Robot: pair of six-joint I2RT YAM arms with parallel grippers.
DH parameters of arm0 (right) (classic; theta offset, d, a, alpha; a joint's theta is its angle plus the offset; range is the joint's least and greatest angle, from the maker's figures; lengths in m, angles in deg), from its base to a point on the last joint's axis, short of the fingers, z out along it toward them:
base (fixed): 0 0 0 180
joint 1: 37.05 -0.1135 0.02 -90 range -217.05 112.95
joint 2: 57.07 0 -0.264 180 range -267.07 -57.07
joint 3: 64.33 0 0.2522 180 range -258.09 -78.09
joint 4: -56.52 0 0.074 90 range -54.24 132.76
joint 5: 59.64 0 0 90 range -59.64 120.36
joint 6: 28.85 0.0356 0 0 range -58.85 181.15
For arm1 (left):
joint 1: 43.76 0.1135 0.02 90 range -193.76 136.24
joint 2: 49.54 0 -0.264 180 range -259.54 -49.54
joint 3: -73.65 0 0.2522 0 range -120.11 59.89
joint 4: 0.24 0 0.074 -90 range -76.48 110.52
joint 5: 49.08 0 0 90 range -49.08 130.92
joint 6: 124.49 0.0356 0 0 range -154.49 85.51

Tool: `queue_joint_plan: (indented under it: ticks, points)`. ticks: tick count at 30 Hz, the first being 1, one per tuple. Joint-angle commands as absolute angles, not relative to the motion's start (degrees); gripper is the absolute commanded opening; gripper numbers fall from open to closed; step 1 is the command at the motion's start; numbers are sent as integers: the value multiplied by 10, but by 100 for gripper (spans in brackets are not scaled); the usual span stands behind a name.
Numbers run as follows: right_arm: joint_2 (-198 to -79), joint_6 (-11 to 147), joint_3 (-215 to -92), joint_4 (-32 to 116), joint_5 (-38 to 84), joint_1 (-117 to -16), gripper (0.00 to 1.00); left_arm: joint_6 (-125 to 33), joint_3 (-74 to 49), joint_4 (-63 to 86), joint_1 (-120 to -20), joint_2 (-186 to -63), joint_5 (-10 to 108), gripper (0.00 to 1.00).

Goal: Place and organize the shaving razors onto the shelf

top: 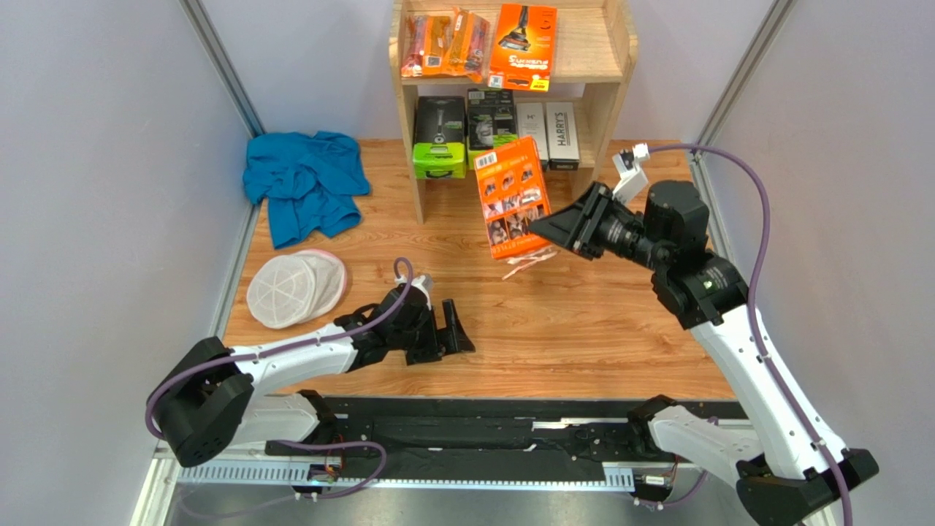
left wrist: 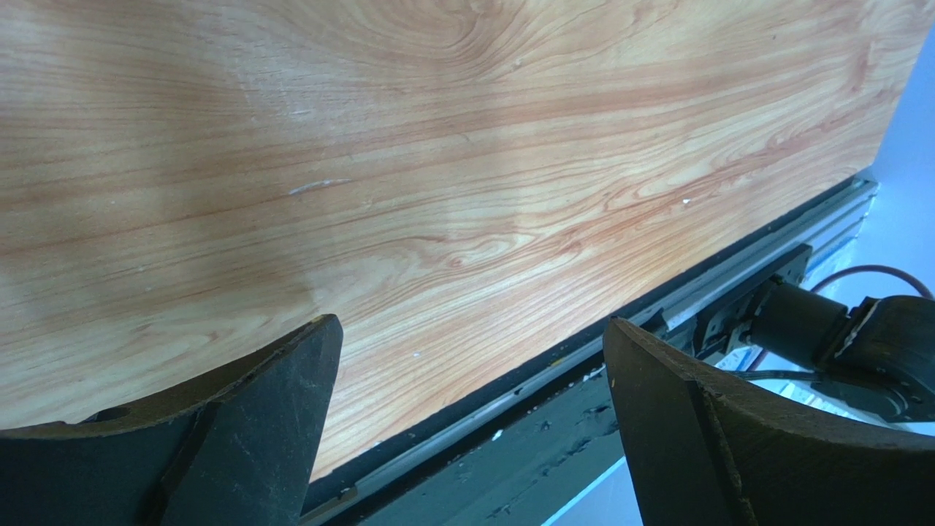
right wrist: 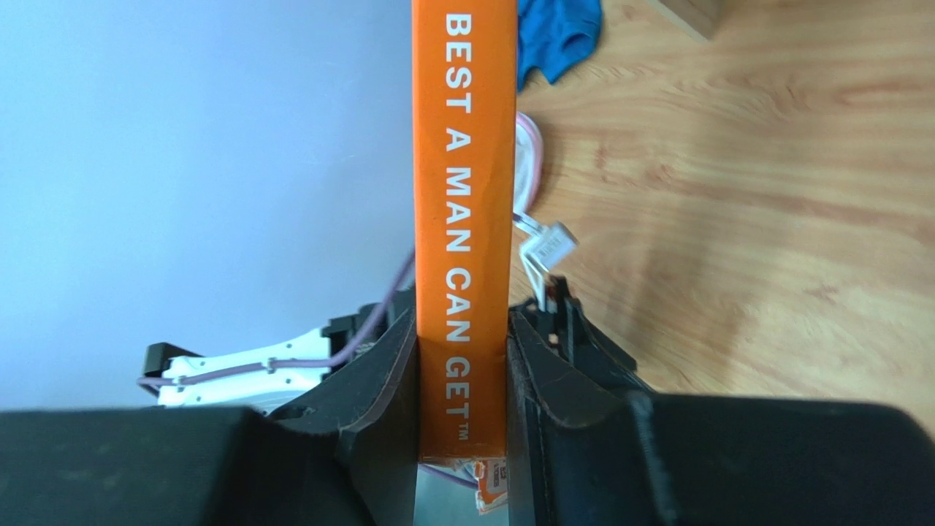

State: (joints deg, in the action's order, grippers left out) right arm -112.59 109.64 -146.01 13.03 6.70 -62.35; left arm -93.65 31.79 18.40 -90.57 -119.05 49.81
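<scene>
Black fingers [right wrist: 379, 384] of the right gripper [right wrist: 461, 340] fill the bottom of the right wrist view, pressed against both flat faces of an orange box [right wrist: 463, 197] that runs edge-on up the middle of that frame, its edge lettered BEST A MAN CAN GET; the jaws are closed only as far as the box's thickness, gripping its lower end; in the top view the right gripper [top: 554, 230] sits right of centre with the orange box [top: 513, 197] in the middle of the frame, printed face to the camera, slightly tilted, just below the shelf [top: 628, 44]; the left gripper [left wrist: 472, 340] has its jaws spread wide with nothing between them, only bare table [left wrist: 439, 164] beyond; from above the left gripper [top: 450, 329] lies low at lower centre-left; the shelf's upper tier, at top centre, carries two blister packs [top: 439, 42] on the left and the other orange box [top: 522, 46] to their right; the lower tier holds a green pack [top: 439, 137], a dark pack [top: 491, 118] and two white boxes [top: 547, 134] side by side; a blue cloth [top: 305, 181] lies crumpled at upper left, and mesh discs [top: 294, 287] overlap below it.
</scene>
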Motion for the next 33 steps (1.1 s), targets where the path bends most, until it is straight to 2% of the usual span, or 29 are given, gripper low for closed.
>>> queue_joint_plan:
  ticks: [1, 12, 21, 33]
  points:
    - [-1169, 1073, -1555, 172, 22, -619, 0, -925, 328, 172, -903, -1191, 504, 98]
    - [-1291, 1081, -1781, 161, -15, -542, 0, -901, 308, 204, -903, -1162, 504, 97]
    - [-1377, 1134, -1879, 165, -66, -434, 0, -899, 310, 209, -903, -1162, 507, 96]
    - [-1501, 1197, -1982, 173, -79, -357, 0, -896, 313, 220, -903, -1162, 503, 95]
